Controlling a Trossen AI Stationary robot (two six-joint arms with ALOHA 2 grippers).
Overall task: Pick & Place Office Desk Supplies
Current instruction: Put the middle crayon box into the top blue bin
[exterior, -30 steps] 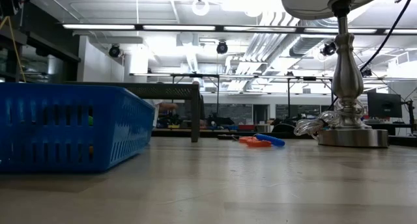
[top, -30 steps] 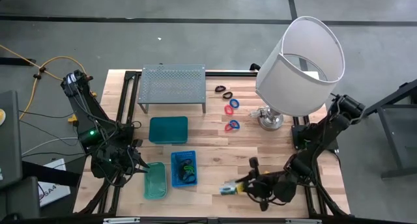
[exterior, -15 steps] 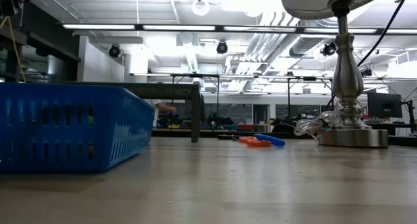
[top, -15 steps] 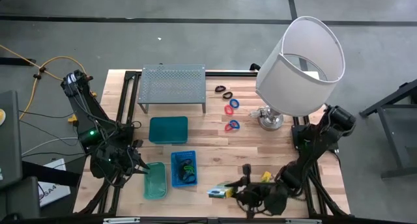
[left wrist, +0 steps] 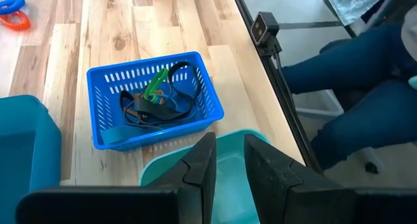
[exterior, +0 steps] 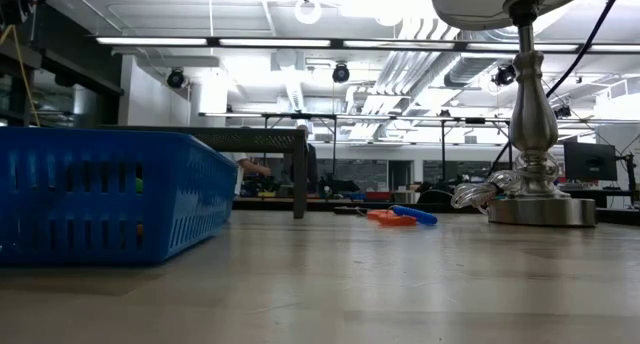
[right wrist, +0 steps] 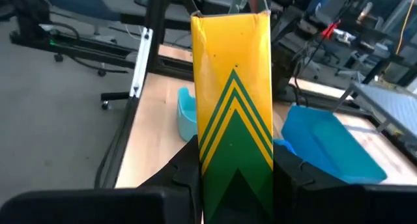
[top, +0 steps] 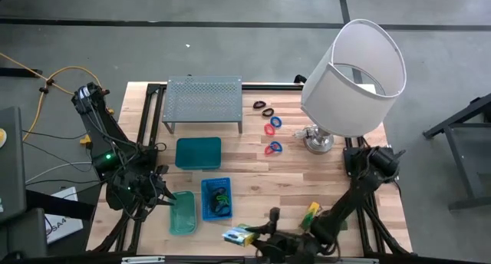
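A yellow-green packet is gripped between the two dark fingers of the right hand, which is held high over the near edge of the desk, just beside the near corner of the blue basket. In the right wrist view the packet is seen upright between the fingers, with green chevrons on its yellow face. A second yellow-green packet is seen lying on the desk behind the right arm.

The left hand is held at the left side of the desk, over the small teal tray. In the left wrist view its fingers are set close together with a narrow gap between them, and nothing is seen held there; whether they count as open or closed cannot be told.

Inside the blue basket, black loops and a green item are already gathered. A larger teal tray is placed behind the basket, and a grey perforated rack stands farther back. Red and blue rings and black loops are spread on the desk between the rack and the white-shaded lamp. In the low view the rings are seen lying beside the lamp's metal base. A person's legs in blue trousers are visible beyond the desk edge in the left wrist view.
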